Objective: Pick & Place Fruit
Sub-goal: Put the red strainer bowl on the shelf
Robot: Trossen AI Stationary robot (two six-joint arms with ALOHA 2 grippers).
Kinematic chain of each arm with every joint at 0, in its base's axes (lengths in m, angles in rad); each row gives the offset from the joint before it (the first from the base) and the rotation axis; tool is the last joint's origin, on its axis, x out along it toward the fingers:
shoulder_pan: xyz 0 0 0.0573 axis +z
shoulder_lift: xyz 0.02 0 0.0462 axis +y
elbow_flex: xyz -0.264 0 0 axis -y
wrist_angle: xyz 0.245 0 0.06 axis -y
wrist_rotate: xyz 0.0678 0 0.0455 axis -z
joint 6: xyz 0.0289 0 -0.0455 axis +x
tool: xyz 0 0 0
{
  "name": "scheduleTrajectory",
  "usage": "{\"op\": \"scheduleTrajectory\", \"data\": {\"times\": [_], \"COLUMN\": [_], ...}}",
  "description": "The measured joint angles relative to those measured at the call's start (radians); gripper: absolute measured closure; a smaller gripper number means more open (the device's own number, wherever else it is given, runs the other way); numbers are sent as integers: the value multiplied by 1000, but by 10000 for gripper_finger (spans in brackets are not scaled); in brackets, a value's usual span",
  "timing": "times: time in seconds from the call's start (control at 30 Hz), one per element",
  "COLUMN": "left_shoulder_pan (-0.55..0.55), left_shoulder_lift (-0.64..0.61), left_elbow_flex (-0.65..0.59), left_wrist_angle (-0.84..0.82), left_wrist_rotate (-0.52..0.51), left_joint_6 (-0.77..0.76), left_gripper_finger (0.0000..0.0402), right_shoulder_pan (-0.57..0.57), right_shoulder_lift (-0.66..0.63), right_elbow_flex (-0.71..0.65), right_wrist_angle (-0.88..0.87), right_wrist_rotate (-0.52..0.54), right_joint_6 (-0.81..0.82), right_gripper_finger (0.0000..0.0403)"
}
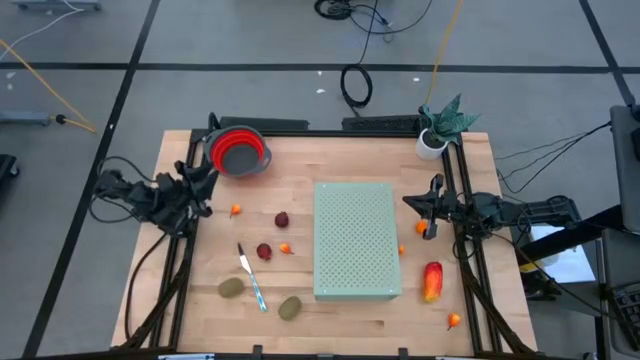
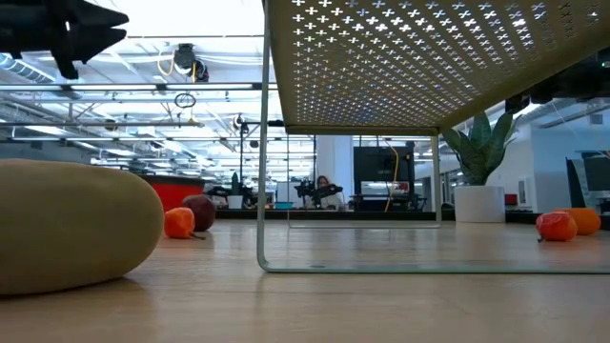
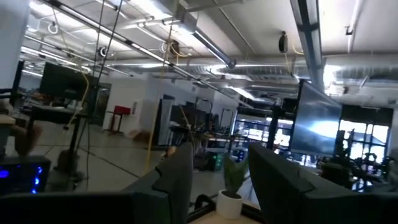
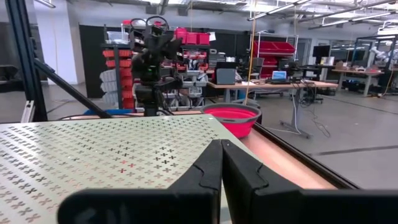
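Left gripper (image 1: pixel 205 178) moves at the table's left edge beside the red bowl (image 1: pixel 238 150), fingers partly apart, holding nothing. We judge no fruit placed yet: ovals (image 1: pixel 231 288), dark balls (image 1: pixel 282 219) and elongated red-orange fruit (image 1: pixel 432 281) lie scattered on the table (image 1: pixel 300 325). Right gripper (image 1: pixel 432 204) hangs closed and empty beside the perforated stand (image 1: pixel 355 240).

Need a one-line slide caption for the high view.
Both grippers, left and right, at the wooden table's edges; scattered fruit, red collapsible bowl and pale-green perforated shelf between them.
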Motion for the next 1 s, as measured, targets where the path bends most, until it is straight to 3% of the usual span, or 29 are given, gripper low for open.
{"op": "scheduleTrajectory", "data": {"times": [0.27,0.77,0.83,1.0], "left_shoulder_pan": [41,251,288,393], "left_shoulder_lift": [96,553,589,679], "left_elbow_flex": [45,487,531,641], "left_wrist_angle": [-60,-457,-488,-573], "left_wrist_rotate": [16,24,71,301], "left_joint_6": [-83,-368,-401,-463], "left_gripper_finger": [250,250,250,250], "right_shoulder_pan": [0,0,0,0], "right_shoulder_lift": [0,0,0,0], "right_elbow_flex": [0,0,0,0], "right_wrist_angle": [0,0,0,0], "right_wrist_rotate": [0,0,0,-2], "right_joint_6": [-1,1,1,2], "right_gripper_finger": [403,403,403,403]}}
